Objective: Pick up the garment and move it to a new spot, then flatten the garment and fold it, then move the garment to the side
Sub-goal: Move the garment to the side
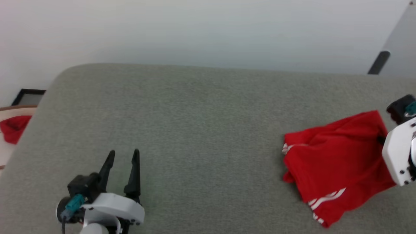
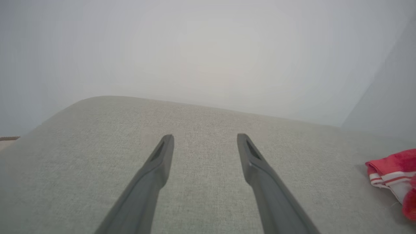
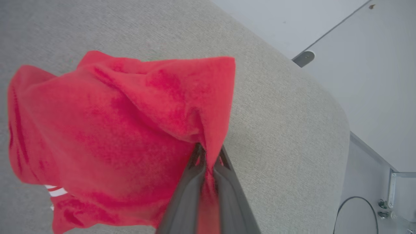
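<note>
right gripper (image 3: 209,150) pinching garment (image 1: 334,156) edge, cloth bunching at far right of grey surface (image 1: 195,113), hanging leftward toward left gripper (image 1: 123,151); that one's sitting spread, empty, well apart

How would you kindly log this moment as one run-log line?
right gripper: shut on garment | left gripper: open, empty | garment: bunched, right side of grey surface

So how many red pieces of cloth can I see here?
2: the garment, pinched in the right gripper, right side of the grey surface; a red scrap beyond its left edge.
</note>
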You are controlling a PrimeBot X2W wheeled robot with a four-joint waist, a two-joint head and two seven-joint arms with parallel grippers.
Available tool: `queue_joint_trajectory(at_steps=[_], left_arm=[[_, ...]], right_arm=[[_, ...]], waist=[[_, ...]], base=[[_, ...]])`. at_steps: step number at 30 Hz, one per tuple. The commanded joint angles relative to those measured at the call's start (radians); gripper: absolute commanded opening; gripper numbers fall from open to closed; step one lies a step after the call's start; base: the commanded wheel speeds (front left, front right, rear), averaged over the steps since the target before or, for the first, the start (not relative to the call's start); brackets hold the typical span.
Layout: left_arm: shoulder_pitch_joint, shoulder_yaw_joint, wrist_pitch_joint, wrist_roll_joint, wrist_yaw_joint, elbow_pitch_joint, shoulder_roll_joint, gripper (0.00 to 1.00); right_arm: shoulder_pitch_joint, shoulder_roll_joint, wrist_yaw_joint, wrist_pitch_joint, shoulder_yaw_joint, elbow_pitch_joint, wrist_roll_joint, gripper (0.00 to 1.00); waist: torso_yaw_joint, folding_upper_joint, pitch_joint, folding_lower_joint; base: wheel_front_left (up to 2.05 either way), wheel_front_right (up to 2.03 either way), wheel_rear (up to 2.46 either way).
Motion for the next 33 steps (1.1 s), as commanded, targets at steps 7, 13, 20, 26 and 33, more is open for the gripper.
queue_joint_trajectory(at_steps=[7, 13, 20, 26, 33], left_arm=[[-0.065, -0.017, 0.0, 0.025, -0.002, -0.044, 0.017, 1.0], [-0.115, -0.031, 0.0, 0.035, -0.002, -0.062, 0.036, 1.0], [-0.16, -0.044, 0.0, 0.042, -0.002, -0.071, 0.061, 1.0], [-0.185, -0.057, 0.0, 0.041, -0.002, -0.074, 0.079, 1.0], [-0.208, -0.078, 0.0, 0.036, -0.002, -0.074, 0.094, 1.0]], right_arm=[[-0.104, -0.03, -0.001, -0.07, 0.004, 0.059, -0.018, 0.0], [-0.186, -0.055, -0.001, -0.163, 0.024, 0.143, -0.047, 0.0], [-0.277, -0.089, -0.001, -0.296, 0.03, 0.294, -0.086, 0.0], [-0.334, -0.089, -0.001, -0.37, 0.022, 0.407, -0.126, 0.0], [-0.386, -0.063, -0.001, -0.465, -0.014, 0.563, -0.181, 0.0]], waist=[[-0.113, -0.0001, 0.106, 0.0], [-0.168, -0.0001, 0.167, 0.0], [-0.216, -0.0001, 0.23, 0.0], [-0.239, -0.0001, 0.266, 0.0], [-0.248, -0.0001, 0.299, 0.0]], base=[[0.0, 0.0, 0.0], [0.0, 0.0, 0.0], [0.0, 0.0, 0.0], [0.0, 0.0, 0.0], [0.0, 0.0, 0.0]])
